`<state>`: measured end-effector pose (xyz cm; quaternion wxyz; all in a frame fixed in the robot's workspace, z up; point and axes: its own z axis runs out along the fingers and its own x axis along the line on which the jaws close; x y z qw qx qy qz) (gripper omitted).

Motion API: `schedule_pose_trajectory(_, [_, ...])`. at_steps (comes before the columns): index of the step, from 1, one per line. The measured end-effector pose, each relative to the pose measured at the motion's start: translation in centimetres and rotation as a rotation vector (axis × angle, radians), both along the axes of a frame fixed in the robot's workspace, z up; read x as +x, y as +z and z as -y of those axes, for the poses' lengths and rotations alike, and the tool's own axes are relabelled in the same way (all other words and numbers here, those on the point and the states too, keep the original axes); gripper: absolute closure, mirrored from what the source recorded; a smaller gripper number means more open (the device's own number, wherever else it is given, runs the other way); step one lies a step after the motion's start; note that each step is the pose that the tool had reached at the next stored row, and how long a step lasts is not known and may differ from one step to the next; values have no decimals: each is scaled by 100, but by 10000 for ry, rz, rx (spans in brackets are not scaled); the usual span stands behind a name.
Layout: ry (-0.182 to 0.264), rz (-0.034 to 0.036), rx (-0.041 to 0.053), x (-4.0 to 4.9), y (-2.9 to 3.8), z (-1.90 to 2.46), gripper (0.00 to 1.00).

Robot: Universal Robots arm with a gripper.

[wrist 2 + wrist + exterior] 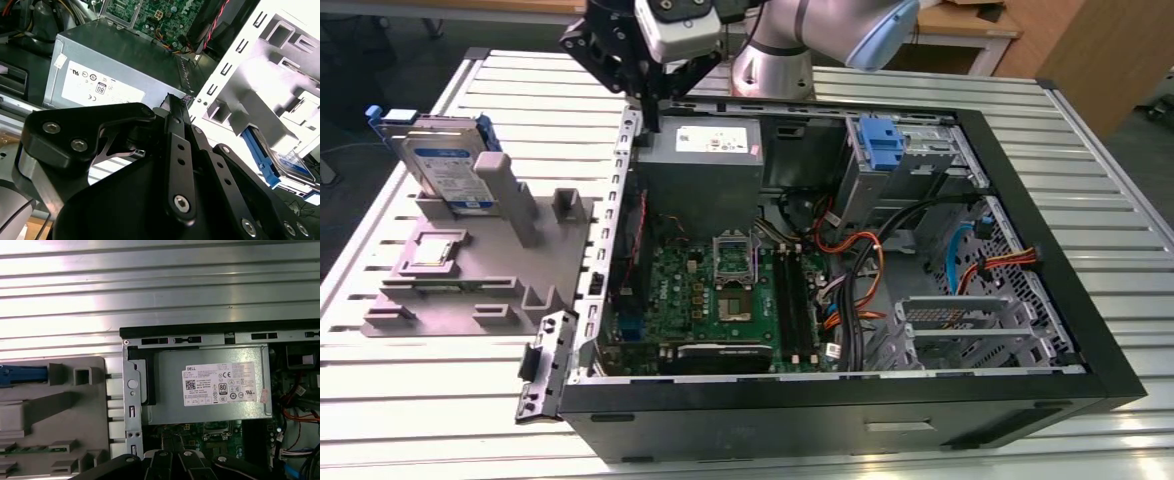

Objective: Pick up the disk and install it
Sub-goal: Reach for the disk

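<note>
Arm (pixel 787 40) reached over the computer case's (pixel 1067 260) back corner, its upper part cut off. Gripper (pixel 644 103) pointed down beside the power supply (pixel 707 140), jaws closed, empty. Disk (pixel 447 165) stood upright in the grey holder (pixel 480 270), exterior view's left, well apart, its lower half partly hidden.

Under my gripper (pixel 647 108) spreads a silver ribbed metal table (pixel 427 400) — two things sit directly on it. The open black metal computer case (pixel 854 425) lies flat, one corner right beneath my tool; the grey moulded plastic holder block (pixel 554 262) sits just beside that case, off to my tool's side.
</note>
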<state>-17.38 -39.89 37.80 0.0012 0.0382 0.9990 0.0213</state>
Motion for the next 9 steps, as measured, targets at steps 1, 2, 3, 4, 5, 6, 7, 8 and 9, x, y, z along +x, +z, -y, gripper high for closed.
schedule_pose_trajectory(1, [0, 0, 0, -6, -1, 0, 90])
schedule_pose_trajectory(2, [1, -1, -1, -15, -1, 0, 90])
schedule_pose_trajectory(3, [1, -1, -1, -27, -1, 0, 90])
schedule_pose_trajectory(4, [0, 0, 0, -42, -2, 0, 90])
schedule_pose_trajectory(5, [2, 0, 0, -58, -3, 0, 90])
schedule_pose_trajectory(6, [1, 0, 0, -75, -3, 0, 90])
schedule_pose_trajectory(7, [1, 0, 0, -91, -4, 0, 90])
schedule_pose_trajectory(8, [0, 0, 0, -107, -5, 0, 90])
schedule_pose_trajectory(9, [0, 0, 0, -118, -6, 0, 90])
